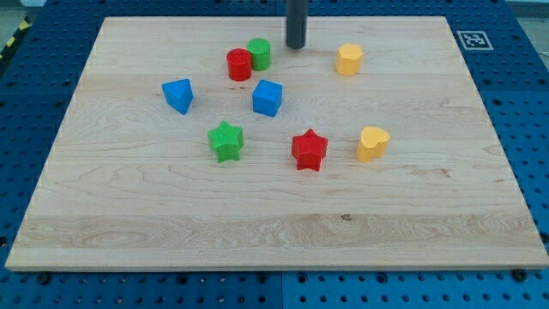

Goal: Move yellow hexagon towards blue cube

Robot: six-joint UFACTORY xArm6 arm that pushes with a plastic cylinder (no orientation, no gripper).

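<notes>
The yellow hexagon [349,59] sits near the view's top, right of centre. The blue cube [268,97] lies down and to the left of it, near the board's middle. My tip [296,46] comes down from the view's top and rests on the board between the green cylinder and the yellow hexagon, about sixty pixels left of the hexagon and not touching it. The blue cube is below and slightly left of my tip.
A red cylinder [239,64] and a green cylinder [259,53] touch each other left of my tip. A blue triangular block [178,94] lies at the left, with a green star [226,140], a red star [310,149] and a yellow heart [372,142] lower down. The wooden board [129,240] lies on a blue perforated table.
</notes>
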